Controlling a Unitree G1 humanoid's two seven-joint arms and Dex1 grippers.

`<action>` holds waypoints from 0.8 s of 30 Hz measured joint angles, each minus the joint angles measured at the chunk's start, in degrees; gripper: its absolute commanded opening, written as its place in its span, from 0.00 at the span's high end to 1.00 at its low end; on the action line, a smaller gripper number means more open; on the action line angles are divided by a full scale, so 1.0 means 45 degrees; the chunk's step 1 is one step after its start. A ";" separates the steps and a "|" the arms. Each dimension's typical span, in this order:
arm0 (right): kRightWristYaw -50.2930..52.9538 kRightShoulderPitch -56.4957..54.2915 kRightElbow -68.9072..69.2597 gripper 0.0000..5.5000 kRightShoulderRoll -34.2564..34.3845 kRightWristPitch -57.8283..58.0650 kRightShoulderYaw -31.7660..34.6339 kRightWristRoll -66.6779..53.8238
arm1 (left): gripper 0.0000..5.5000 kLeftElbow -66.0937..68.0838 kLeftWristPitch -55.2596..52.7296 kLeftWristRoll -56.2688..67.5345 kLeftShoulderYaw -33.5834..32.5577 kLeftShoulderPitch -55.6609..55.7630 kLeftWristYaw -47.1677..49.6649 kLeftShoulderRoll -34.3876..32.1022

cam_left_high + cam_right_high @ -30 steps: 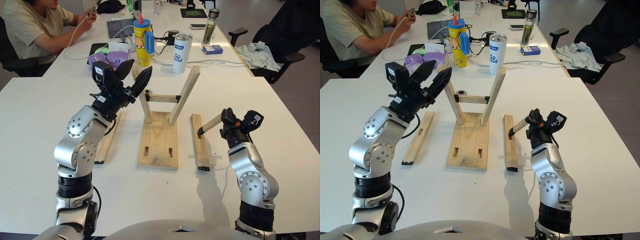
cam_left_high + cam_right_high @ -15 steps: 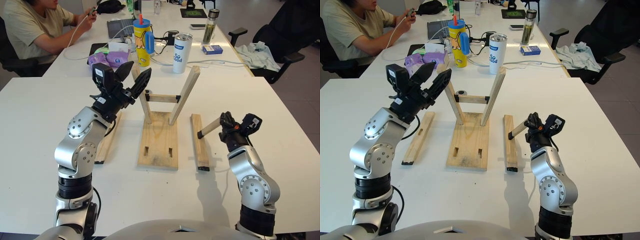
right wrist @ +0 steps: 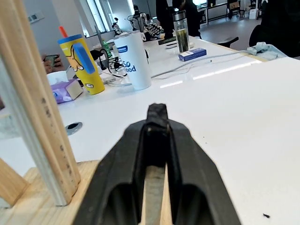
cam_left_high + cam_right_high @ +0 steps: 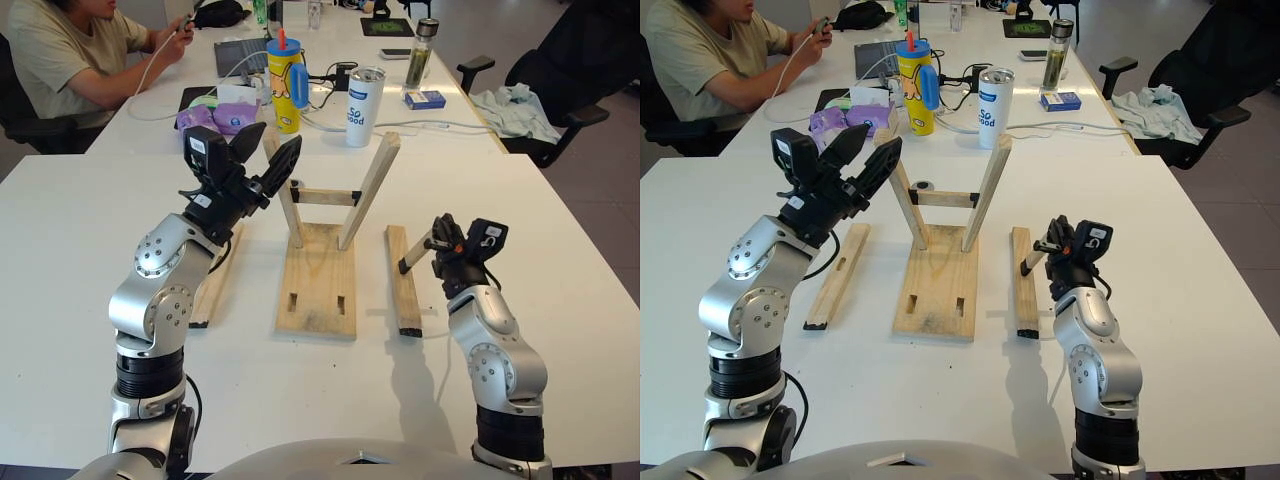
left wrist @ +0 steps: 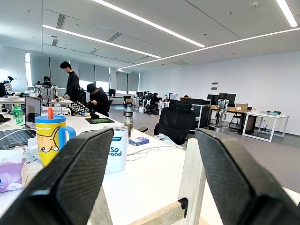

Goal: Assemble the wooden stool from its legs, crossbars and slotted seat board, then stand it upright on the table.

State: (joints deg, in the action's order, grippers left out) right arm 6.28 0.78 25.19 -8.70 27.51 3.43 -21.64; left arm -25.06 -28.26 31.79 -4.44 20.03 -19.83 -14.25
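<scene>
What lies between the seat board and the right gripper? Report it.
A loose leg lies flat on the table there, beside the seat board, in both eye views; the right gripper holds a short stick.

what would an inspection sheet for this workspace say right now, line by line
surface: white table, no spills seen
job's things: seat board lies flat; standing legs sit in it, joined by a fixed crossbar; left loose leg and right loose leg lie flat beside it
clutter: yellow cup, white tumbler, tissue pack, bottle at the far side
grippers: left gripper open, raised by the standing legs; right gripper shut on a loose crossbar
cables: white cable beyond the tumbler
surroundings: seated person, office chair
</scene>
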 measured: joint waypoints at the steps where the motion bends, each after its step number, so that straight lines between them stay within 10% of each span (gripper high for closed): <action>1: -0.0223 0.0116 0.0003 0.92 -0.0172 -0.0180 -0.0247 0.0284 | 0.41 -0.0001 0.0000 0.0000 0.0000 0.0000 0.0014 0.0000; 24: -0.1904 0.0652 -0.0801 0.92 -0.0384 -0.1584 -0.0286 0.1662 | 0.41 -0.0112 0.0017 -0.0202 0.0108 -0.0071 0.0627 0.0211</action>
State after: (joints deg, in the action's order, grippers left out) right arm -2.29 3.72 21.59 -10.43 20.38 2.14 -14.17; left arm -25.57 -28.19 30.88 -3.95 19.71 -17.01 -13.29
